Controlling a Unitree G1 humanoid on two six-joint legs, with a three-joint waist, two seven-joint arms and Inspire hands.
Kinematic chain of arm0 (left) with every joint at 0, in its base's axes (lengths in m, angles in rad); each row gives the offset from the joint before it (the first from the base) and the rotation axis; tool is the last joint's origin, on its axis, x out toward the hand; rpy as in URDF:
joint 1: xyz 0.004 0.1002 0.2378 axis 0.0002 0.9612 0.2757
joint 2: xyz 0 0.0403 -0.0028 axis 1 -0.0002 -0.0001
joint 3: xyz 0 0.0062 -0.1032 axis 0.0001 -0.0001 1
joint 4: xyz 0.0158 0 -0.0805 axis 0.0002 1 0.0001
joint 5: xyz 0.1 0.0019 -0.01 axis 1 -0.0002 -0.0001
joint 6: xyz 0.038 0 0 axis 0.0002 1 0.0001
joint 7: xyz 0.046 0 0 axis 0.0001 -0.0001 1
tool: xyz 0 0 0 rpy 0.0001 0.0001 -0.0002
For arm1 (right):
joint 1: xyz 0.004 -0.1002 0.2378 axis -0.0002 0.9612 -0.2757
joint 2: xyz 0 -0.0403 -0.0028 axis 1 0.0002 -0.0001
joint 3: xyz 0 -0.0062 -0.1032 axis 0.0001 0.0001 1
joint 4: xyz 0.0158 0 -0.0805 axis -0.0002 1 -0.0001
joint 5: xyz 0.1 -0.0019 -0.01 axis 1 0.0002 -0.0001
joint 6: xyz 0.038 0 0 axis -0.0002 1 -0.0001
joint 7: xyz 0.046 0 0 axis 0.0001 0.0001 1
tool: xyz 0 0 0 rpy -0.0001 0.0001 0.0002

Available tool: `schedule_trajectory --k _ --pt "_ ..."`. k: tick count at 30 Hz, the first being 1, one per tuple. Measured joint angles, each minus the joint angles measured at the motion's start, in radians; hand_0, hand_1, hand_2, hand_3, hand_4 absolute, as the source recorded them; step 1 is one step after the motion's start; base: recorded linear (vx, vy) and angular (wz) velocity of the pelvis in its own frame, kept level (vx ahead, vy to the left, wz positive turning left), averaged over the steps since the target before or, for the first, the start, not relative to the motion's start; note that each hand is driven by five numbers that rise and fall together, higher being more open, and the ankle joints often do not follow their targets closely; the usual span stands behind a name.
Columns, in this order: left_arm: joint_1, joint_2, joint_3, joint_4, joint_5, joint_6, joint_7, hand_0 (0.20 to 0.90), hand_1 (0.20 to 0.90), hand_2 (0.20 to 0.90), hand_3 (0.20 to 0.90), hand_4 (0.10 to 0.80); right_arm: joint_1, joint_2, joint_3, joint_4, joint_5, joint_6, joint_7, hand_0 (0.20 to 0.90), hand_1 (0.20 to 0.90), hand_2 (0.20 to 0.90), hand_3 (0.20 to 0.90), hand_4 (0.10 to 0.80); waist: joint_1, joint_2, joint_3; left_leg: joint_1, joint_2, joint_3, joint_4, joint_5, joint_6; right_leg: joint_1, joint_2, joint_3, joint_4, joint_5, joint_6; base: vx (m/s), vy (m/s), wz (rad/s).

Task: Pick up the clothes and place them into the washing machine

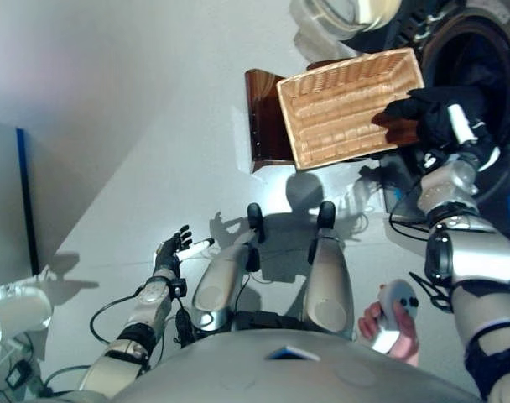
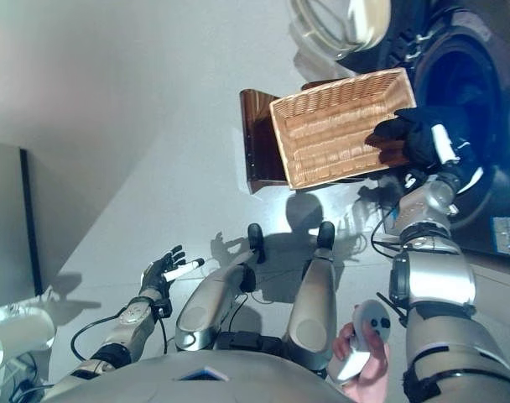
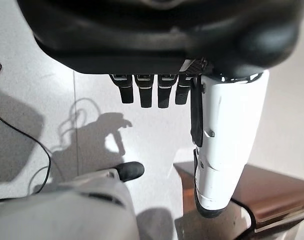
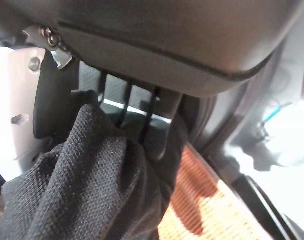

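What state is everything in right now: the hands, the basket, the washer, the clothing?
Right hand: shut on the black garment.
Black garment: held at the basket's edge, by the drum opening.
Wicker basket: looks empty, on a brown stool.
Washing machine door: open.
Left hand: open, holding nothing.

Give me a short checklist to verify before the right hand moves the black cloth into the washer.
1. Right hand grips the cloth: ok, fingers curled on it.
2. Washer door open: ok, dark drum mouth shows.
3. Cloth clear of the basket: not ok, it overlaps the rim.
4. Basket has no other clothes: ok.
5. Left hand out of the way: ok, open, low at the side.
6. Drum free inside: cannot tell.
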Motion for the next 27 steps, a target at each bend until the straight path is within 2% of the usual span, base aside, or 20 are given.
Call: schedule_trajectory --k 1,2,3,4,6,8,12,13,20,27 --pt "0.013 -0.012 -0.017 0.0 0.0 0.001 -0.001 0.9 0.9 0.9 0.9 0.8 -0.019 -0.035 0.009 0.001 0.004 0.023 0.033 0.2 0.2 0.2 0.2 0.3 0.012 0.028 -0.006 0.023 0.011 -0.008 0.069 -0.059 0.002 -0.002 0.011 0.001 -0.026 0.009 0.025 -0.002 -0.009 -0.3" --pt "0.008 -0.027 -0.019 -0.003 0.0 0.001 0.001 0.9 0.9 0.9 0.9 0.8 -0.027 -0.081 0.017 -0.011 0.008 0.042 0.062 0.2 0.2 0.2 0.2 0.3 0.028 0.053 0.0 0.049 0.004 0.0 -0.004 -0.067 0.081 -0.02 0.018 0.004 0.038 0.011 0.012 -0.003 -0.006 -0.21" --pt "0.009 -0.024 -0.019 -0.012 0.0 -0.005 0.002 0.9 0.9 0.9 0.9 0.8 -0.029 -0.095 0.015 -0.009 0.011 0.045 0.066 0.2 0.2 0.2 0.2 0.3 0.027 0.056 0.0 0.049 0.0 0.008 -0.029 -0.061 0.074 -0.021 0.019 0.0 0.082 -0.011 -0.019 -0.01 -0.003 0.25" --pt "0.006 -0.018 -0.019 -0.017 0.001 -0.004 0.0 0.9 0.9 0.9 0.9 0.8 -0.035 -0.107 0.016 0.001 0.017 0.047 0.058 0.2 0.2 0.2 0.2 0.3 0.022 0.053 0.001 0.051 -0.009 0.008 -0.045 -0.038 0.069 0.016 0.017 -0.004 0.059 -0.023 0.014 -0.017 0.005 0.26" --pt "0.011 -0.015 -0.021 -0.014 -0.003 0.0 0.007 0.9 0.9 0.9 0.9 0.8 -0.042 -0.115 0.017 0.016 0.013 0.051 0.05 0.2 0.2 0.2 0.2 0.3 0.03 0.056 0.004 0.052 -0.009 0.0 -0.059 0.005 0.069 0.019 0.019 -0.009 0.035 -0.004 0.01 -0.011 0.008 0.07" --pt "0.016 -0.018 -0.025 -0.013 -0.003 0.0 0.008 0.9 0.9 0.9 0.9 0.8 -0.044 -0.116 0.026 0.033 -0.013 0.076 0.047 0.2 0.2 0.2 0.2 0.3 0.028 0.053 0.005 0.054 -0.011 -0.001 -0.062 0.015 0.071 0.023 0.017 -0.01 0.034 -0.004 0.011 0.0 0.0 0.0" --pt "0.011 -0.02 -0.03 -0.011 -0.003 -0.001 0.013 0.9 0.9 0.9 0.9 0.8 -0.023 -0.113 0.089 0.076 -0.118 0.136 0.024 0.2 0.2 0.2 0.2 0.3 0.023 0.05 0.008 0.078 -0.01 -0.003 -0.087 0.047 0.104 0.054 0.022 -0.023 0.006 0.026 0.012 0.015 -0.009 -0.02" --pt "0.008 -0.02 -0.03 -0.013 -0.003 -0.002 0.017 0.9 0.9 0.9 0.9 0.8 0.0 -0.113 0.093 0.076 -0.144 0.15 0.023 0.2 0.2 0.2 0.2 0.3 0.024 0.045 0.011 0.099 -0.01 -0.005 -0.096 0.048 0.104 0.075 0.023 -0.025 -0.002 0.026 0.013 0.051 0.012 0.02" --pt "-0.023 -0.018 -0.016 -0.009 -0.002 -0.003 0.027 0.9 0.9 0.9 0.9 0.8 0.109 -0.082 0.063 0.041 -0.18 0.148 0.032 0.2 0.2 0.2 0.2 0.3 0.008 -0.006 0.031 0.155 -0.01 -0.019 -0.136 0.05 0.098 0.134 0.023 -0.042 -0.039 0.026 0.014 0.077 0.002 0.03" --pt "-0.02 -0.01 0.066 0.001 -0.003 -0.003 0.052 0.9 0.9 0.9 0.9 0.8 0.259 0.002 0.036 -0.097 -0.181 0.142 0.037 0.2 0.2 0.2 0.2 0.3 -0.001 -0.063 0.012 0.166 0.002 -0.03 -0.151 0.053 0.102 0.162 0.036 -0.058 -0.075 0.033 0.012 0.041 0.003 0.03"
